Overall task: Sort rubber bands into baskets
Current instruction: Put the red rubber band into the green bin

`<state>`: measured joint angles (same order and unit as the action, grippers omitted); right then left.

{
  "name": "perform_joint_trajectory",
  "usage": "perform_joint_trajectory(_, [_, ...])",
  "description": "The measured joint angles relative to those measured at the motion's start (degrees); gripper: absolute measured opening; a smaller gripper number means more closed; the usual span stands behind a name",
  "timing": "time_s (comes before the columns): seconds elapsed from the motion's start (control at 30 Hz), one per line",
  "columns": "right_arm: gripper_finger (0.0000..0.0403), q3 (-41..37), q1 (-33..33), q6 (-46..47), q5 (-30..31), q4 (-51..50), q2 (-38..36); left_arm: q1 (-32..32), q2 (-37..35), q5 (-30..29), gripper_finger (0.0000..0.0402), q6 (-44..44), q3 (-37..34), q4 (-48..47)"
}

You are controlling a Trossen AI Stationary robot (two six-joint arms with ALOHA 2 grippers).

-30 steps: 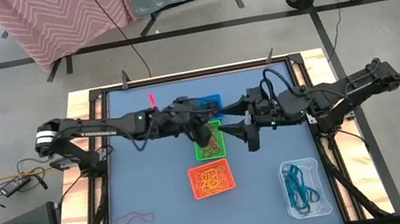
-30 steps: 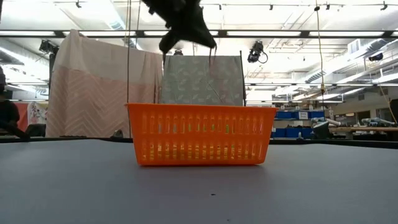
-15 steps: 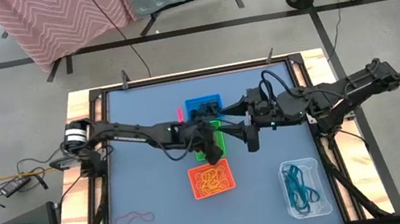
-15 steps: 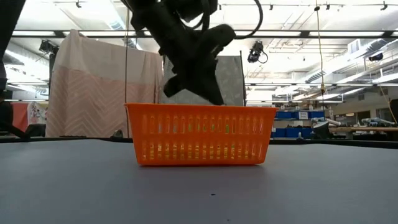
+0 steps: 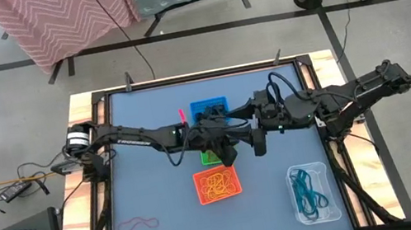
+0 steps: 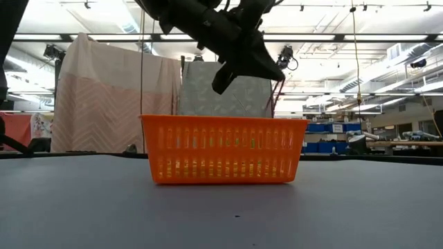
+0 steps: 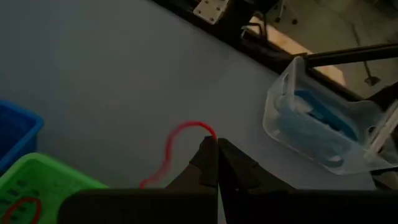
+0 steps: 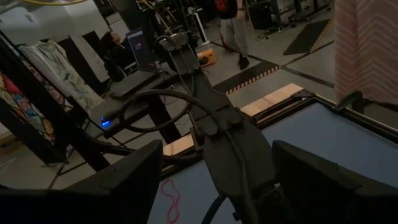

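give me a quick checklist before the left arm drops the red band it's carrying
1. Left tool shut on the red rubber band: ok.
2. Left tool over the green basket, which already holds a red band: cannot tell.
3. Right tool open and beside, not over, the baskets: ok.
4. Orange basket upright on the table: ok.
5. Clear tub out of the way: ok.

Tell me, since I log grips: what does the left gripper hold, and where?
The left gripper, shut, pinches a red rubber band at one end of its loop.
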<state>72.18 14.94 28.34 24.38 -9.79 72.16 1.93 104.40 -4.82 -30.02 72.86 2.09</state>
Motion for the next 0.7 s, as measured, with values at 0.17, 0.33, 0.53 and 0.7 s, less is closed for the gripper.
perform_joint_trajectory(0.17, [0.0311,0.0,0.0,0.07,-0.02,-0.28,0.02,-0.01,-0.68,-0.02,0.0002,0.18,-0.02,-6.42])
perform_joint_trajectory(0.33, [0.0311,0.0,0.0,0.05,0.0,-0.59,0.02,0.15,-5.29,-5.3,0.0001,2.69,0.0,-16.67])
perform_joint_trajectory(0.53, [0.0311,0.0,0.0,0.02,0.0,-0.74,0.02,-0.04,-9.57,-9.38,0.0001,6.01,0.02,-25.43])
perform_joint_trajectory(0.7, [0.0311,0.0,0.0,0.02,0.01,-0.74,0.02,0.04,-7.55,-8.48,0.0001,5.72,0.0,-25.62])
